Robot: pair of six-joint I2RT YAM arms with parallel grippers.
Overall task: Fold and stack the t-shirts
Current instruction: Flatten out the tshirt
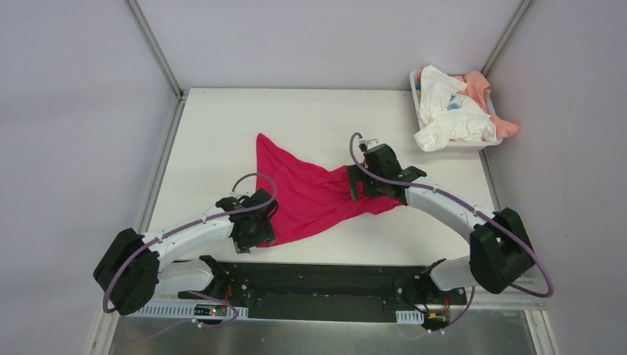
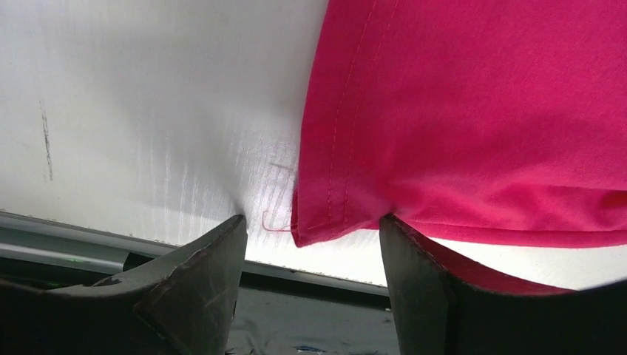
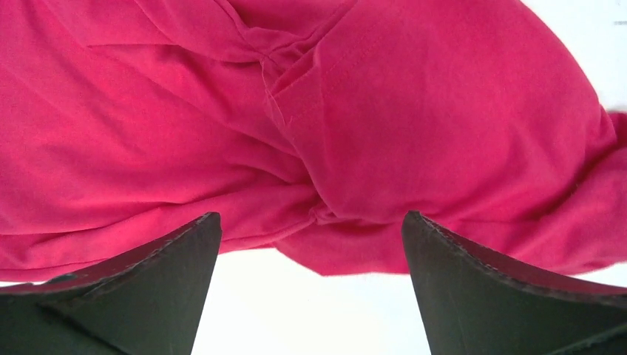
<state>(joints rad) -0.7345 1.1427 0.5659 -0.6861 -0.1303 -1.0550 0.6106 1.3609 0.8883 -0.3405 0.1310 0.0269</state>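
Observation:
A magenta-red t-shirt (image 1: 310,194) lies crumpled and stretched across the middle of the white table (image 1: 222,126). My left gripper (image 1: 255,235) is open over the shirt's near left hemmed corner (image 2: 318,222), which lies between its fingers (image 2: 200,274). My right gripper (image 1: 356,185) is open over the bunched right side of the shirt (image 3: 355,148), its fingers (image 3: 458,281) apart with cloth between them. White t-shirts (image 1: 447,111), one with blue print, and a peach-pink one (image 1: 489,96) lie piled in the basket.
A white plastic basket (image 1: 460,147) stands at the table's far right corner. Grey walls and metal frame posts (image 1: 154,48) surround the table. The dark arm mounting rail (image 1: 318,285) runs along the near edge.

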